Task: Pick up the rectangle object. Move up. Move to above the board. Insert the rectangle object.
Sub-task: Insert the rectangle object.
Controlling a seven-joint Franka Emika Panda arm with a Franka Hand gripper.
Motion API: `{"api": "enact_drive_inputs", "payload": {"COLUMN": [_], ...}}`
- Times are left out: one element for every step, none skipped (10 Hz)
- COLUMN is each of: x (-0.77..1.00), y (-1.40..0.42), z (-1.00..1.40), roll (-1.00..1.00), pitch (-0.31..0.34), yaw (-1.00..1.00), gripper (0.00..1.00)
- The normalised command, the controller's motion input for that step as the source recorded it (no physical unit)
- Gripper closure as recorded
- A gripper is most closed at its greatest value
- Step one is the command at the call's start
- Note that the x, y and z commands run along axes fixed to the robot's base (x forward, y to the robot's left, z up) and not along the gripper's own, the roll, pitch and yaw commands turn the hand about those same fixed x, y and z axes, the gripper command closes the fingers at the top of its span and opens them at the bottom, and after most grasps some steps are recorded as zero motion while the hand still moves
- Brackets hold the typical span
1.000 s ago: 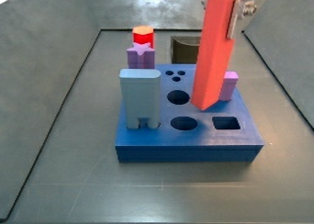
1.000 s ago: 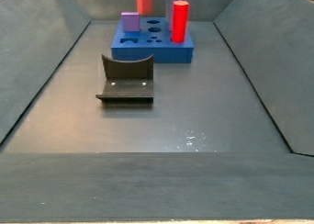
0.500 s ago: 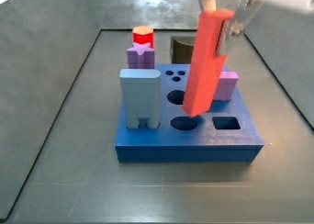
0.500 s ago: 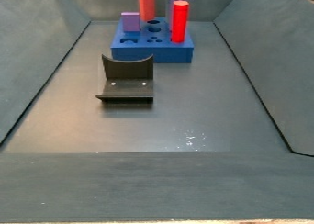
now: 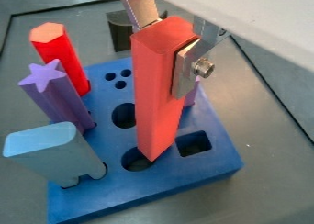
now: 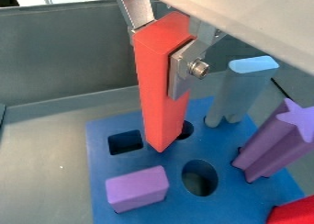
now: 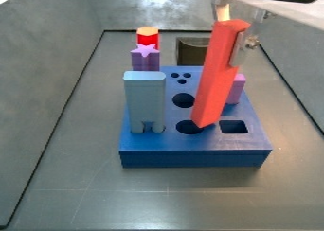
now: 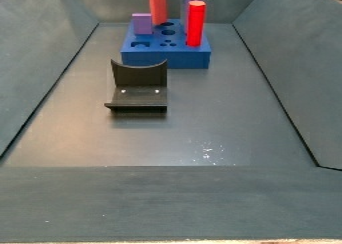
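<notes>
The rectangle object [image 7: 218,74] is a tall red-orange bar, and my gripper [image 5: 166,44] is shut on its upper end. The silver fingers [image 6: 185,67] press on two opposite faces. The bar leans in a side view. Its lower end sits at a round hole [image 7: 190,127] in the blue board [image 7: 196,151], beside the square hole [image 7: 233,127]. Both wrist views show the bar [image 6: 160,81] ending at that round hole's [image 5: 138,160] rim, with the square hole [image 5: 194,145] uncovered. From the far side view, the bar [image 8: 156,0] rises over the far part of the board [image 8: 167,54].
On the board stand a light-blue tall block [image 7: 143,100], a purple star piece [image 7: 144,57], a red hexagon piece [image 7: 148,34] and a small purple block [image 6: 135,188]. The dark fixture [image 8: 138,85] stands on the floor. Grey walls [image 7: 63,93] enclose the floor.
The gripper has lowered the bar. The bar now leans more, and its lower end is at board level.
</notes>
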Motion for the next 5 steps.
{"api": "enact_drive_inputs", "payload": {"x": [0.57,0.44,0.4,0.47,0.5], "y": [-0.07,0.0,0.0,0.0,0.0], "z": [0.0,-0.06,-0.05,-0.06,-0.06], "roll": [0.0,0.06,0.05,0.05,0.06], "pitch": [-0.044,-0.073,-0.106,-0.127,-0.109], "yaw": [-0.56,-0.7,-0.74,-0.67,-0.65], "gripper": [1.0,1.0,1.0,1.0,1.0]}}
